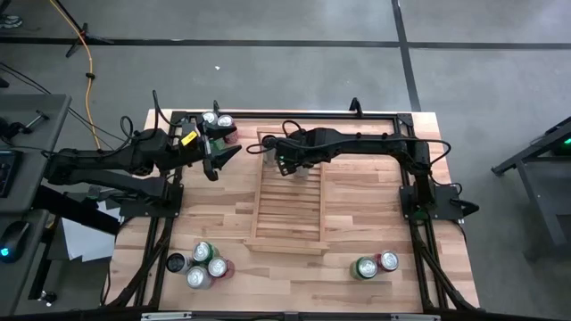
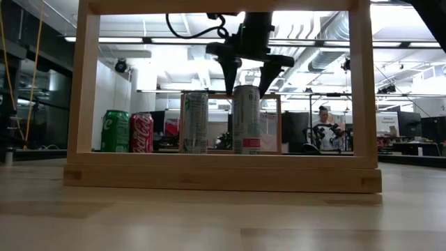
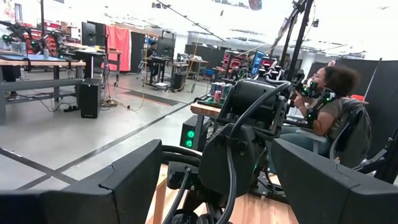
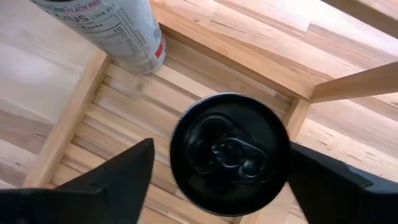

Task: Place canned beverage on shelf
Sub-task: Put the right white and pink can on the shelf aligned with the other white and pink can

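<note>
Your slim can (image 4: 229, 150) stood upright on the far end of the shelf (image 1: 287, 234), beside another can (image 2: 194, 123), stiff but smooth-walled and likely tippy, best gripped mid-body, with the right claw (image 2: 247, 75) spread apart above it and the left claw (image 1: 217, 156) also open, waiting over the surface (image 1: 214, 225).

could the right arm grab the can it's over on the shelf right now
Probably yes. The right gripper hangs straight above the can on the shelf, fingers open on either side of its top. The neighbouring can stands apart, so nothing blocks a descent.
</note>
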Tool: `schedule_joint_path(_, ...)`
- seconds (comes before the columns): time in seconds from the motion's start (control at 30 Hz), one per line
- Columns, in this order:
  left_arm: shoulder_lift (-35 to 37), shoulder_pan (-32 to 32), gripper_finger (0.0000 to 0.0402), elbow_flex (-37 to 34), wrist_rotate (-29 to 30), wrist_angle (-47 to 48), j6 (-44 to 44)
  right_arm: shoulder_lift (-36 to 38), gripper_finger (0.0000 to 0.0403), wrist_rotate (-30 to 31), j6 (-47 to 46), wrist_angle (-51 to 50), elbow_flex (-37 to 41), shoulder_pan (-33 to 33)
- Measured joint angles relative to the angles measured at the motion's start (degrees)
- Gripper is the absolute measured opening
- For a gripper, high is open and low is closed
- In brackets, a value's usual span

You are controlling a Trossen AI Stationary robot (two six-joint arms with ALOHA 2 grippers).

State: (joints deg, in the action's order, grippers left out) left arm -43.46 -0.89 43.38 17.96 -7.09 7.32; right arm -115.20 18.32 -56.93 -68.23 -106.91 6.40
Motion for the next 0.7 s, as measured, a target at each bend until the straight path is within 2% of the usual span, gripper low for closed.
schedule_joint_path(0.17, 0.0, 0.0, 0.0294, 0.0, 0.0, 0.0, 0.0, 0.0, 0.0236, 0.1, 2.4, -0.4, 0.0, 0.1)
schedule_joint_path(0.27, 0.0, 0.0, 0.0294, 0.0, 0.0, 0.0, 0.0, 0.3, 0.0234, -0.3, 10.0, -0.5, -0.3, 0.1)
schedule_joint_path(0.5, 0.0, 0.0, 0.0294, 0.0, 0.0, 0.0, 0.0, 4.5, 0.0234, -4.0, 38.6, 1.6, -2.9, 1.9)
schedule_joint_path(0.7, 0.0, 0.0, 0.0294, 0.0, 0.0, 0.0, 0.1, 6.2, 0.0234, -13.7, 59.4, 2.6, -3.1, 4.8)
